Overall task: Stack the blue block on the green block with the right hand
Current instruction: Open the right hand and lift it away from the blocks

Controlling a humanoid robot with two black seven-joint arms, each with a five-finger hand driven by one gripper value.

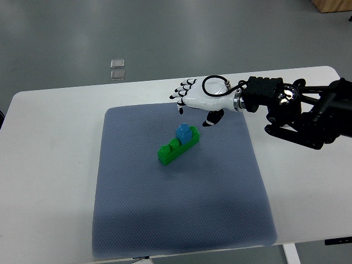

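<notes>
A small blue block (183, 132) sits on top of a long green block (177, 147), toward its right end. Both lie on the grey-blue mat (181, 220) near its upper middle. My right hand (193, 99), white with black fingertips, hovers above and behind the blocks, a little to their right. Its fingers are spread and hold nothing. It does not touch the blocks. The right arm (297, 107) comes in from the picture's right edge. The left arm is out of view.
The mat lies on a white table (49, 165). Two small clear squares (117, 68) lie on the grey floor beyond the table's far edge. A wooden corner (333, 5) shows at the top right.
</notes>
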